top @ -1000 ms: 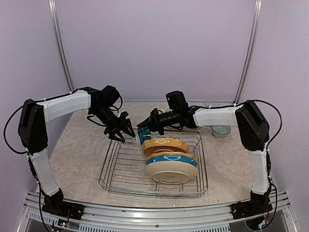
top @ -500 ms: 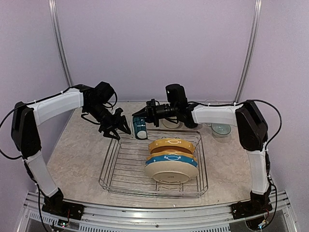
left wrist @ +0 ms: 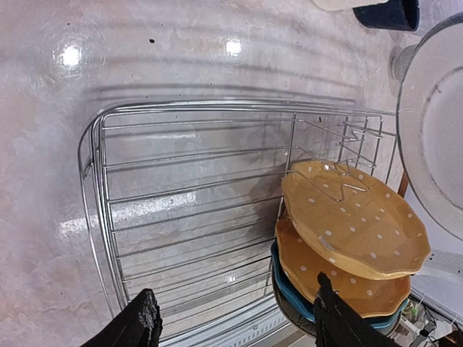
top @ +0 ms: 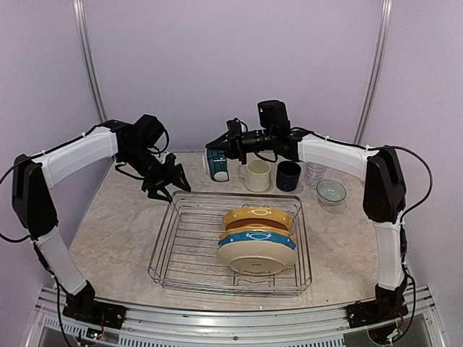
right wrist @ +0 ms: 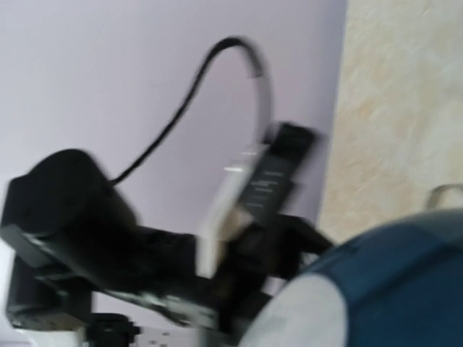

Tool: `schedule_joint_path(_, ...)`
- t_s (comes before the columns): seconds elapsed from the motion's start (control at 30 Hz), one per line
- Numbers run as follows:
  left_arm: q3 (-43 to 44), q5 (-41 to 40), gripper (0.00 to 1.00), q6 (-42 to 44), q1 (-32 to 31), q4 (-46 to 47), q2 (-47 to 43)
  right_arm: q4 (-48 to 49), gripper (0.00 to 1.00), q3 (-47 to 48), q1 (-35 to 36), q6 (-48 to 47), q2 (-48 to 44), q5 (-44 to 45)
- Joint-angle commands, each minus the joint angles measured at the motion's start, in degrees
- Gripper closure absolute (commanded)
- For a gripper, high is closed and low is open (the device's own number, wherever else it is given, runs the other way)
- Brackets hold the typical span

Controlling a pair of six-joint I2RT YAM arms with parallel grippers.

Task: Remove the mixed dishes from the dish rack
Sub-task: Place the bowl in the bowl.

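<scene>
Teal-and-white mug [top: 215, 165] clamped in shut right tool [top: 218, 151], behind dish rack [top: 163, 242], left tool [top: 172, 189] gaping empty by its corner

Wire of dish rack [left wrist: 217, 106]: silver metal, thin, polished, bright highlights. The table top [left wrist: 181, 50]: marbled stone look, smooth, glossy, mirrors the lamps. The mustard plates [left wrist: 354, 220]: glazed ceramic, soft sheen, white speckles. The cream plate [top: 253, 259]: glazed, smooth. The navy mug [top: 288, 176]: dark glossy glaze. The teal-and-white mug [top: 215, 163]: glazed, finish blurred up close. The tumbler [top: 315, 172]: clear glass. The arm covers [top: 76, 155]: white plastic, matt. The back walls [top: 231, 65]: lilac, flat, matt.
</scene>
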Motion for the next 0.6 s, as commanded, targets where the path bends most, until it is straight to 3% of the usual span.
schedule_joint_path(0.0,3.3,-2.5,0.30,-1.6,1.2,-0.5,-3.0,-11.0,1.00,2.7,-2.9,-13.0,-7.2,0.8)
schedule_joint_path(0.23,7.0,-3.7,0.21,-4.5,2.7,1.8,-4.2,-41.0,1.00,5.5,-8.3,-34.7,-14.9,13.6)
schedule_joint_path(0.4,12.1,-4.3,0.14,-5.7,3.1,2.0,-2.6,-59.1,1.00,6.4,-11.6,-47.3,-19.8,31.6)
schedule_joint_path(0.57,15.5,-5.2,0.08,-5.9,3.2,1.3,-0.7,-67.2,1.00,1.2,-14.8,-51.6,-24.6,43.9)
